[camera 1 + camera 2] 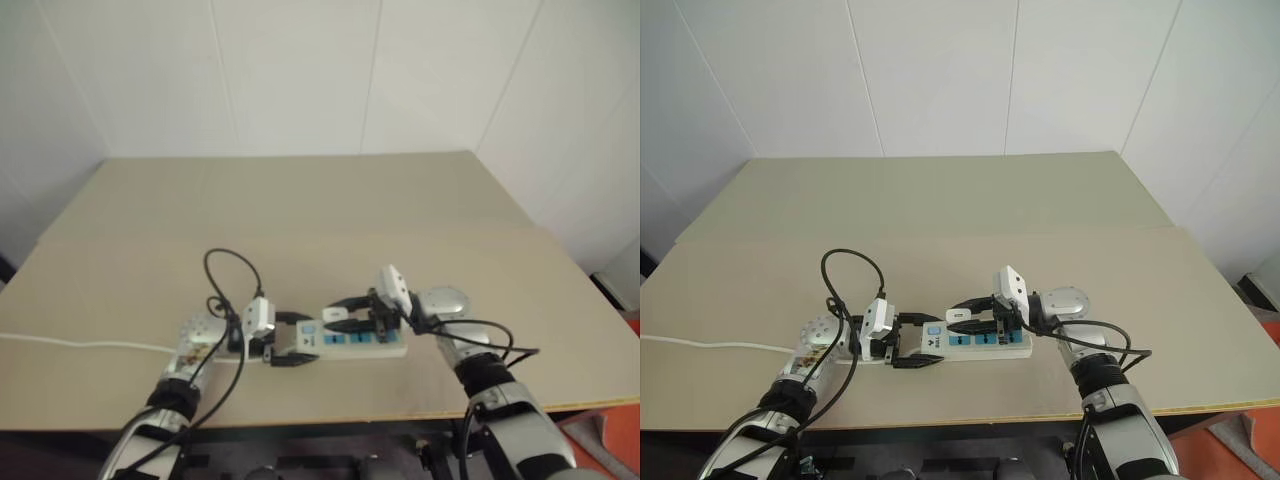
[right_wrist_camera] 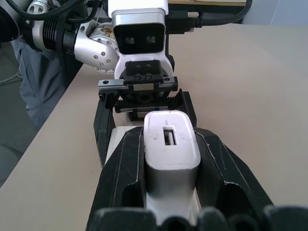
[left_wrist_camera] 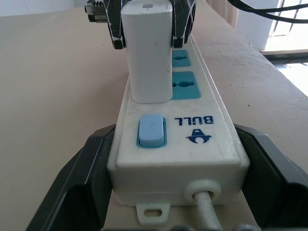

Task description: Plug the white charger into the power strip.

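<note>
My right gripper [image 2: 171,178] is clamped on the charger [image 3: 147,50], standing it upright on the strip [image 3: 192,144] beneath; my left gripper [image 1: 912,342], jaws wide, grips the strip's cord end; 2 blue sockets lie past the charger.

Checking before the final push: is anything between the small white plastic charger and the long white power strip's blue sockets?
Nothing visible. The small white plastic charger, clamped in the right hand, stands on the long white power strip at its first blue socket; the left hand grips the strip's cord end.
</note>
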